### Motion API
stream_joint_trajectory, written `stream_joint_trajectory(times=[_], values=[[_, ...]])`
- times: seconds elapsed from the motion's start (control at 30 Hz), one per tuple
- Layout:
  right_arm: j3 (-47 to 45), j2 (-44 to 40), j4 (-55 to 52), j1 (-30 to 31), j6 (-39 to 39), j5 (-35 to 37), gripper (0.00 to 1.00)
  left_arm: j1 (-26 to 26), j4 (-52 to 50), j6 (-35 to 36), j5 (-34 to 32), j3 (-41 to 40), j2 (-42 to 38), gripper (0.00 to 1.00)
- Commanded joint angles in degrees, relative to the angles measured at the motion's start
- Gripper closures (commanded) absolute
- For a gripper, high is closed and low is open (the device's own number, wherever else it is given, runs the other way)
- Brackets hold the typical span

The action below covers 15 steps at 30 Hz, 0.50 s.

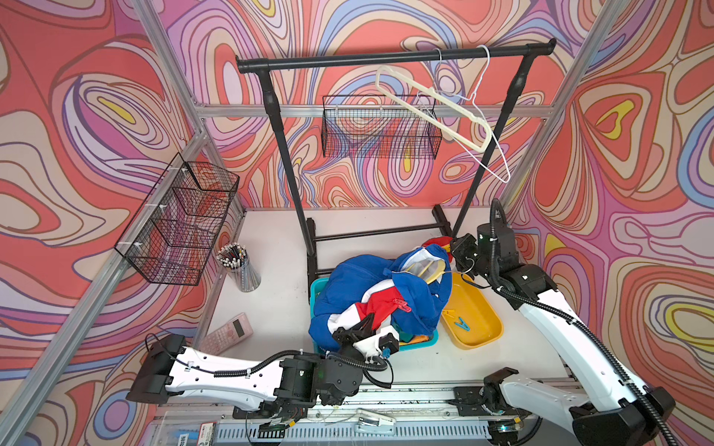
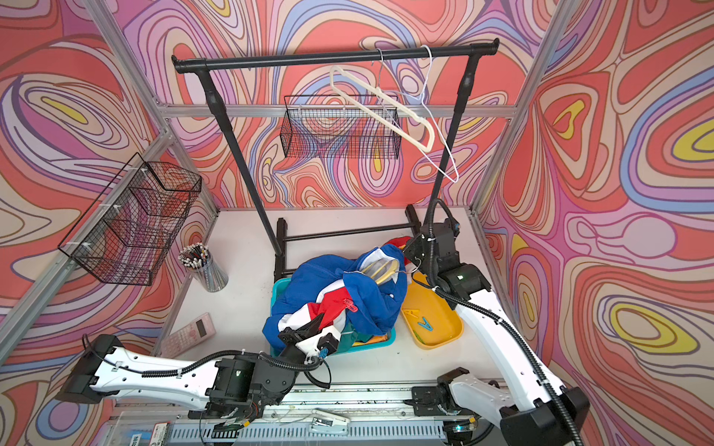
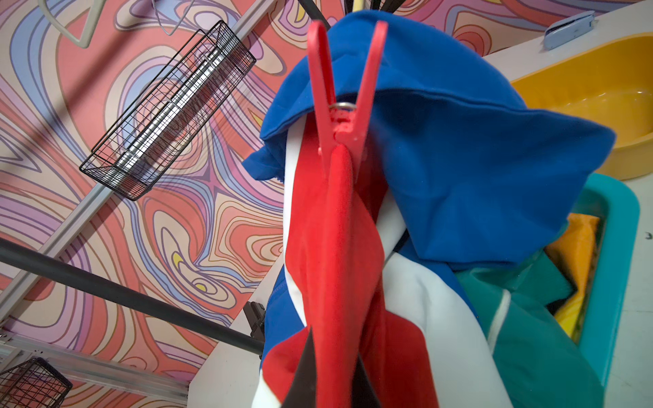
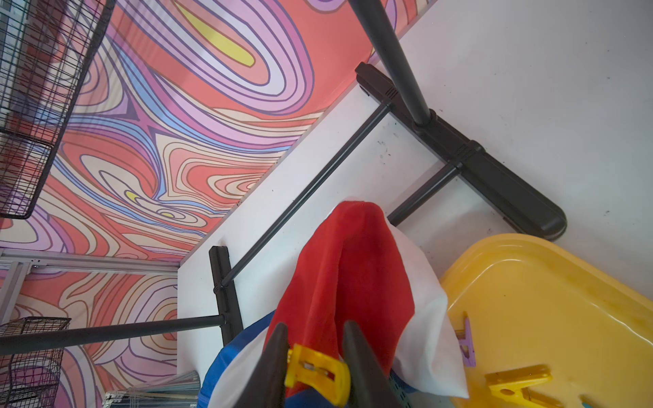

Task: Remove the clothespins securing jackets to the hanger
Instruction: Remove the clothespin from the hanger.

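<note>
Yellow clothespin (image 4: 318, 369), between right hand (image 4: 315, 328) fingers (image 4: 272, 360)

In both top views the blue jacket (image 1: 417, 293) buries most of the teal basket (image 1: 315, 289) and shows only a cream sliver of the hanger (image 1: 429, 272) at its collar. The left wrist view's bottom edge cuts off the left gripper (image 3: 332, 388), dark fingers (image 3: 302, 381) closed on a red fold, with a teal jacket (image 3: 523, 318) half-covered at lower right. The right wrist view's bottom edge crops the right gripper (image 4: 315, 328) around a yellow clothespin (image 4: 318, 371), its biting end unseen, and white cloth half-hides a purple clothespin (image 4: 468, 348).
</note>
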Motion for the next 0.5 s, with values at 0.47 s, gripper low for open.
stream_joint_trajectory(times=[0.47], values=[[-1.8,-1.7,1.9,-0.7,0.2,1.5,0.92,-1.1,6.2,0.4,-2.7,-0.9,-0.2,1.0]])
